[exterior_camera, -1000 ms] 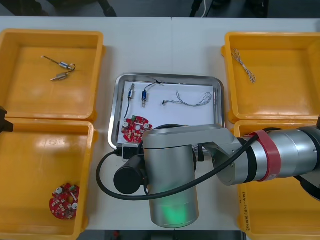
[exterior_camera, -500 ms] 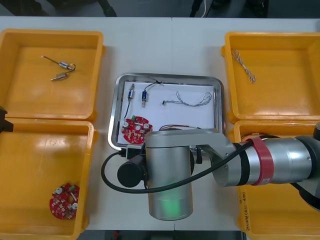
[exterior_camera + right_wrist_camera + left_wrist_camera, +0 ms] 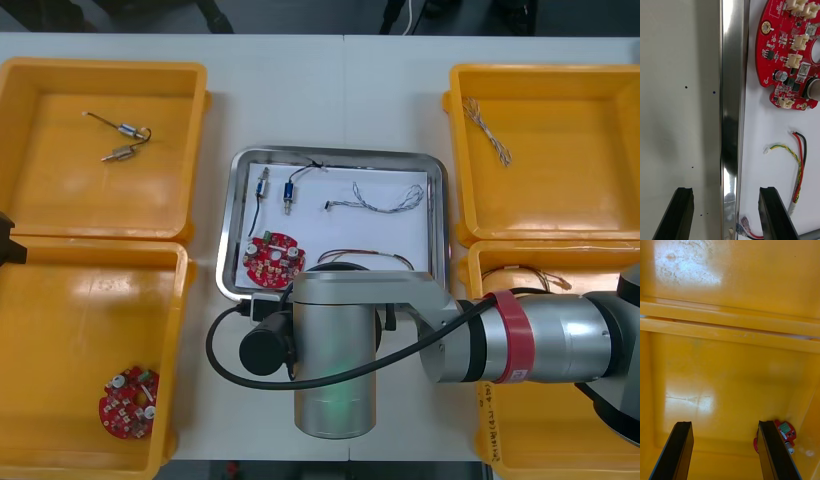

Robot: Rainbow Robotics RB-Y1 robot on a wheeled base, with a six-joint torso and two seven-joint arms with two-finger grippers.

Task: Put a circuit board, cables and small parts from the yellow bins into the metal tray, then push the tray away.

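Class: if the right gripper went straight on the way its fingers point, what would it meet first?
Probably the shiny metal tray's rim, which runs between the open fingers of the right gripper; one finger would land on the light table, the other inside the tray. Depth is unclear.

Setting was most likely a robotics lab bench for electronics kitting. A light table (image 3: 330, 90) carried four yellow bins (image 3: 60, 190) around a metal tray (image 3: 226, 240), stocked with red circuit boards (image 3: 128, 402), cables (image 3: 385, 198) and small metal parts (image 3: 123, 153).
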